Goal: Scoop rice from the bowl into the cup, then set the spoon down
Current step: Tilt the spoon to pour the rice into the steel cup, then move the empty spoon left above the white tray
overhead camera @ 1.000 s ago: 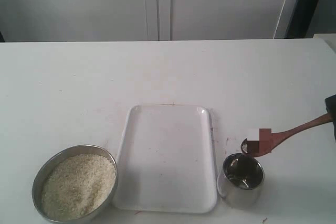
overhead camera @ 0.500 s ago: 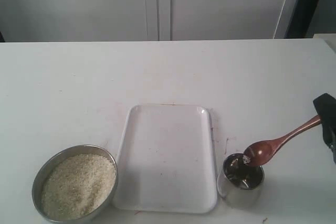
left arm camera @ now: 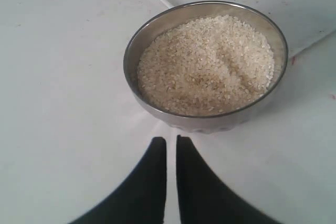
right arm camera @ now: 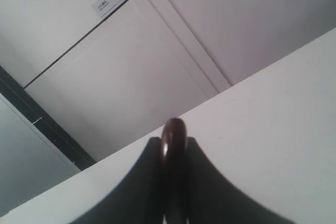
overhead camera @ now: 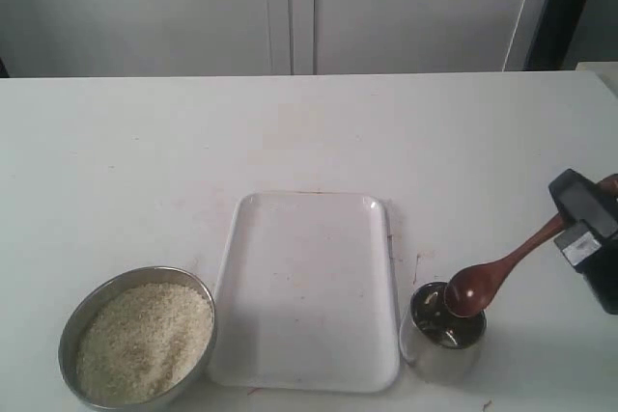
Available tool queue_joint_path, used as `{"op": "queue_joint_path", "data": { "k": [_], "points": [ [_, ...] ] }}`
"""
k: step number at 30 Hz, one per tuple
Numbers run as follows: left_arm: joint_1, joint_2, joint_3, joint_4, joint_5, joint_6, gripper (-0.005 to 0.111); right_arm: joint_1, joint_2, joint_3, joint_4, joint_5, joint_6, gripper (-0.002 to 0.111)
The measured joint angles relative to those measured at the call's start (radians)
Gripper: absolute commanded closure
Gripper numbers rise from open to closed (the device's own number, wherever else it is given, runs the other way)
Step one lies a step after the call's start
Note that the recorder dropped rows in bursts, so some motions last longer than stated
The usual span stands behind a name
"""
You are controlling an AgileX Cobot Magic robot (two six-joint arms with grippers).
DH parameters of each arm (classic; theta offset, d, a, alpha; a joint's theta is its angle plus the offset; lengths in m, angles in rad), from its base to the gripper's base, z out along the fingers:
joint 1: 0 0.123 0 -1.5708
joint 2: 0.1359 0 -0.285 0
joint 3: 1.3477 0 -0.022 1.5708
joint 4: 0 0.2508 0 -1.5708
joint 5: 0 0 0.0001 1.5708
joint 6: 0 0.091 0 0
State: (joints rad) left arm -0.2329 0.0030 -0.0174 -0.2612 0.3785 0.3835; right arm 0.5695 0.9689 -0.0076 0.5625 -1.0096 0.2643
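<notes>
Dark reddish-brown wooden spoon (overhead camera: 491, 279) is clamped by its handle in the right gripper (overhead camera: 572, 219), near the right edge of the tabletop (overhead camera: 145, 161). The handle slopes down toward the left. The oval end hangs over the far-right part of the steel cup's (overhead camera: 442, 346) rim, back side up. Can't tell if it touches the rim. In the right wrist view the handle tip (right arm camera: 174, 129) pokes out between the two black fingers, which are closed tight on it.

The cup stands upright near the front edge, just right of the white tray (overhead camera: 304, 277) and apart from it. Its inside is too reflective to tell how much rice it holds.

The grey metal bowl (overhead camera: 145, 271) sits at the front-left of the tabletop, just beside the tray's left edge; can't tell if they touch. It is filled high with rice (overhead camera: 145, 340).

Left gripper (left arm camera: 171, 148) hangs well above the tabletop, back from the bowl, jaws nearly together with only a thin slit, nothing between them.
</notes>
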Motion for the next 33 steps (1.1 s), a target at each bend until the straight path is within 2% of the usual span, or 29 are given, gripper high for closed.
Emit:
{"op": "queue_joint_path", "data": {
  "k": [9, 14, 17, 19, 23, 26, 33],
  "points": [
    [0.000, 0.000, 0.000, 0.000, 0.000, 0.000, 0.092, 0.000, 0.000, 0.000, -0.013, 0.000, -0.037, 0.108],
    [0.000, 0.000, 0.000, 0.000, 0.000, 0.000, 0.092, 0.000, 0.000, 0.000, -0.017, 0.000, 0.048, 0.108],
    [0.000, 0.000, 0.000, 0.000, 0.000, 0.000, 0.092, 0.000, 0.000, -0.019, -0.051, 0.005, 0.090, 0.108],
    [0.000, 0.000, 0.000, 0.000, 0.000, 0.000, 0.092, 0.000, 0.000, -0.065, -0.141, 0.022, 0.094, 0.108],
    [0.000, 0.000, 0.000, 0.000, 0.000, 0.000, 0.092, 0.000, -0.001, -0.172, -0.230, 0.189, 0.082, 0.108],
    [0.000, 0.000, 0.000, 0.000, 0.000, 0.000, 0.092, 0.000, -0.001, -0.297, -0.248, 0.387, 0.021, 0.108],
    [0.000, 0.000, 0.000, 0.000, 0.000, 0.000, 0.092, 0.000, -0.001, -0.490, -0.248, 0.661, -0.007, 0.108]
  ]
}}
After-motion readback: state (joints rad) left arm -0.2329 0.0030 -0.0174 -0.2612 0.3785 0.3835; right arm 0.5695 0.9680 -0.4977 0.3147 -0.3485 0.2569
